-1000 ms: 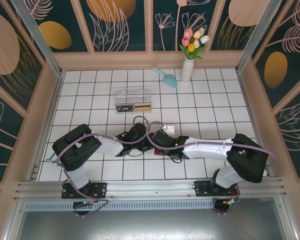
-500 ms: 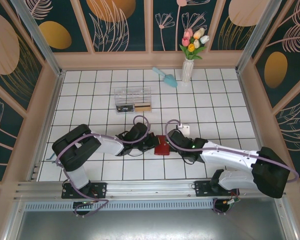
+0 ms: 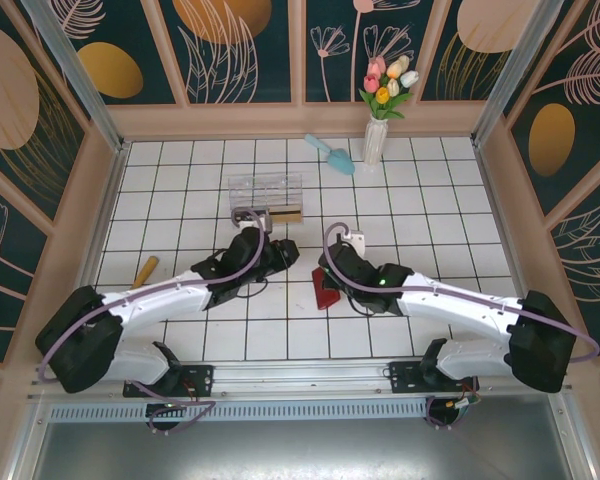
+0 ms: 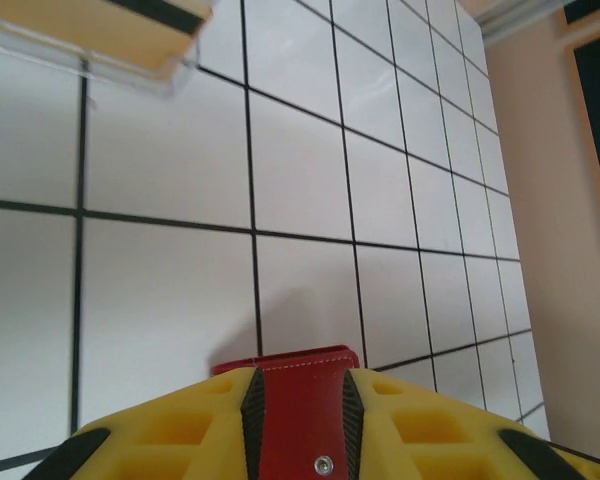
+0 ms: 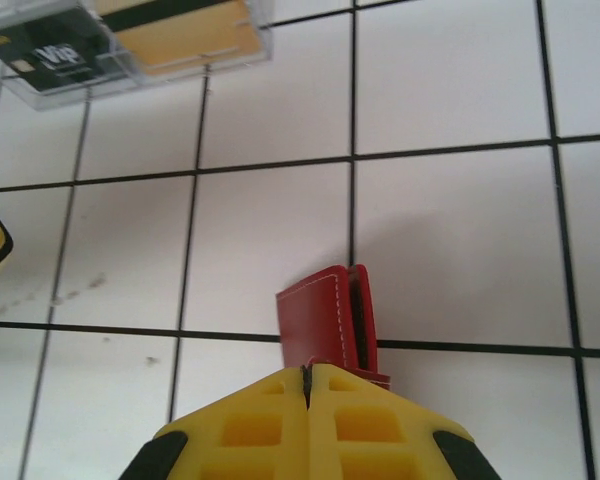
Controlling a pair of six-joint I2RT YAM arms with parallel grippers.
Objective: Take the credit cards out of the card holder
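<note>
**Red card holder in my right pincer, two cards in the clear box**

On my right wrist feed, the right pincer (image 5: 308,375) has its yellow fingertips (image 5: 250,420) pressed together, nipping the near end of the red stitched folding card holder (image 5: 325,315). The holder is held up above the white tiled tabletop (image 3: 430,220), a little nearer to me than the middle. Its two leaves are almost closed, with a dark slit between them. I cannot make out what sits in that fold.

The clear plastic rectangular box (image 3: 265,187) lies farther back and left of centre, apart from the holder. Two cards lie flat in it side by side. A dark card with light lettering (image 5: 50,50) is on the left, and a gold-tan card with a dark stripe (image 5: 180,30) is on the right.

My left pincer (image 3: 285,252) hangs between the box and the holder, nearer the box. On its wrist feed the yellow fingers (image 4: 160,430) stand a narrow gap apart. A red stitched strip with a small metal stud (image 4: 300,400) fills that gap. I cannot tell whether the fingers grip the strip, or whether it belongs to the holder.

Far to the left on the tabletop lies the tan wooden handle of a tool.
</note>
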